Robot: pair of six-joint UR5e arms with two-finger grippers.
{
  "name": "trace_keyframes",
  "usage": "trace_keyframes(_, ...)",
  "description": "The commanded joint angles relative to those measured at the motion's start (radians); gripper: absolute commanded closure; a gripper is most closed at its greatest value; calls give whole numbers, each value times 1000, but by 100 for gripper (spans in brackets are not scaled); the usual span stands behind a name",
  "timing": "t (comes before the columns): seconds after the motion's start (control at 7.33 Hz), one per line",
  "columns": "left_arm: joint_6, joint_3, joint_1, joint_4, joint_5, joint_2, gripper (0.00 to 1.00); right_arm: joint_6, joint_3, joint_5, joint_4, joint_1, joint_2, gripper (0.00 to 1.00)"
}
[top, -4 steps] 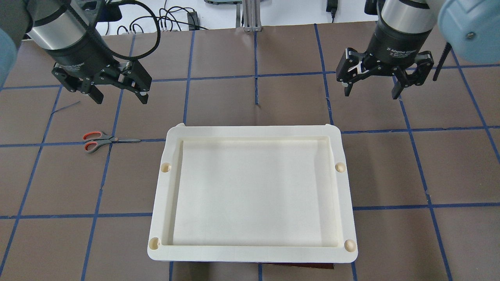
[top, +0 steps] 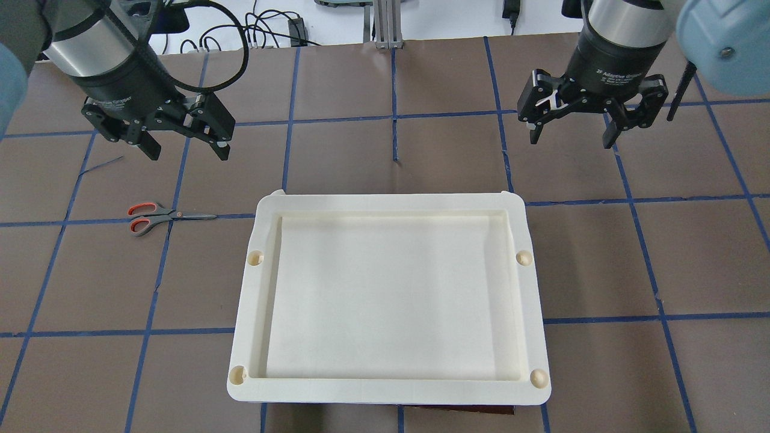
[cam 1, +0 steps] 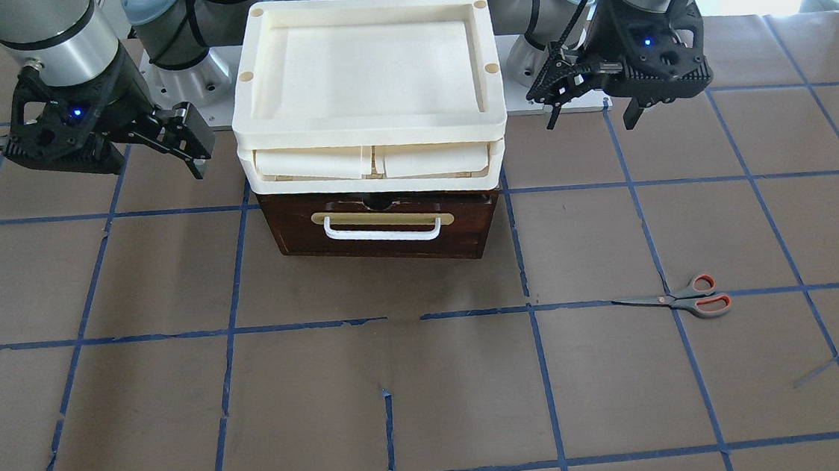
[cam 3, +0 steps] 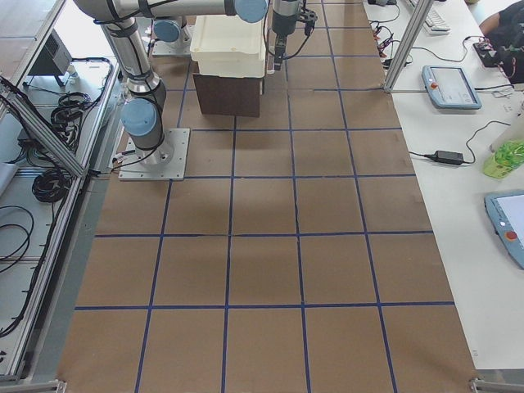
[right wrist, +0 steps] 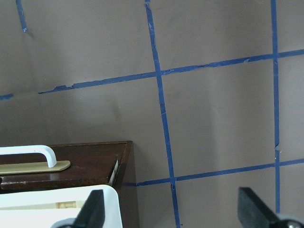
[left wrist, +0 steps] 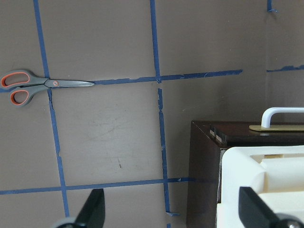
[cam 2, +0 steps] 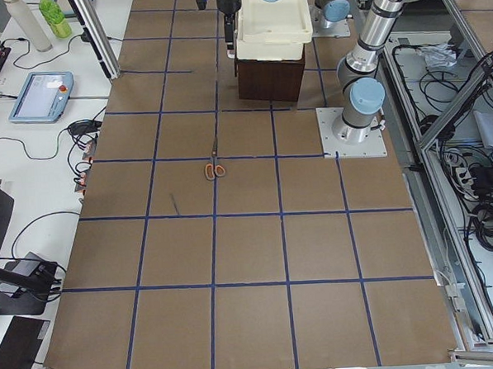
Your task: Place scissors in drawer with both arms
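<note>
Brown paper covers the bench (cam 1: 313,408), marked into large squares by lines of blue tape (cam 1: 381,319). Seen from the operators' side, the nearest stretch of bench is bare paper and tape.

Further in, on the robot's left side, the scissors (cam 1: 683,298) lie flat on the bench with their blades closed. They rest along one tape line. The dark blades point toward the middle of the bench, and the grey handles with orange-red loops point outward. Nothing touches them, and they are well apart from the drawer.

Beyond that, at the centre, stands the dark reddish-brown drawer (cam 1: 478,219). Its front faces the operators and appears pushed in. A white bar handle (cam 1: 382,232) sits across a brass-coloured plate (cam 1: 388,218) on the front. Two cream trays (cam 1: 370,128) are stacked on top, and they overhang the wood on both sides.

Furthest back, the two arms hang above the bench, one on either side of the stack. The left end effector (top: 186,153) is released, with its fingers spread wide and nothing between them. It hovers above the bench, on the same side as the scissors but well apart from them. Its wrist camera shows the scissors at the upper left and a corner of the drawer at the lower right. The right end effector (top: 571,142) is likewise released and empty, above bare bench on the other side.
</note>
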Motion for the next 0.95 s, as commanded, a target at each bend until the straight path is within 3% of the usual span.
trace_keyframes(0.0, 1, -10, 1, 1, 6, 3, 0, -5, -18, 7, -2, 2, 9, 0)
trace_keyframes(0.27, 31, -26, 23, -7, 1, 3, 0, -57, -117, 68, -1, 45, 124, 0)
trace_keyframes(0.82, 206, -57, 63, 1, 6, 0, 0, -109, -341, 94, -25, 123, 363, 0)
